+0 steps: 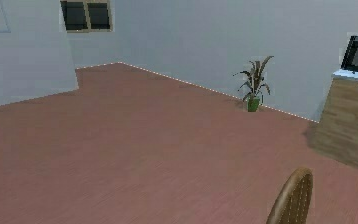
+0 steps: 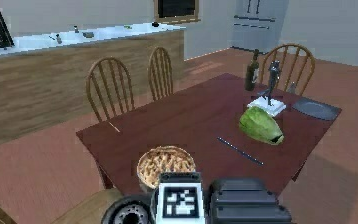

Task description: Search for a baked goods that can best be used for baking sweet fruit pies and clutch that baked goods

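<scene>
The step in hand looks like the reach itself. The search seems done, since a round, lattice-topped pie (image 2: 165, 165) lies on the dining table (image 2: 187, 115) at its near edge. Everything else is placed from that pie.

Left of the pie and farther back, two wooden chairs (image 2: 112, 85) stand along the table's far side, well apart from the pie and unlikely to hinder the arm. Just nearer than the pie, at the arm side view's bottom edge, sits the end effector (image 2: 135, 212), a dark body beside a white marked square (image 2: 182, 200). Its far end cannot be made out and the pie lies right behind it. I therefore cannot tell whether it holds anything or touches the crust.

Right of the pie, near it, lies a thin dark utensil (image 2: 242, 150). Farther right and back are a dark bottle (image 2: 252, 72), a green leafy lump (image 2: 260, 123) and a grey plate (image 2: 315, 108), all well apart from the pie.

To do this well, I would take the pie by its near rim rather than press on the lattice, coming in low and level with only a short extension. A wide, flat pie will probably tip if gripped off-centre, so lift it straight up until it is clear of the table before drawing back. Keep the sweep away from the utensil side.
</scene>
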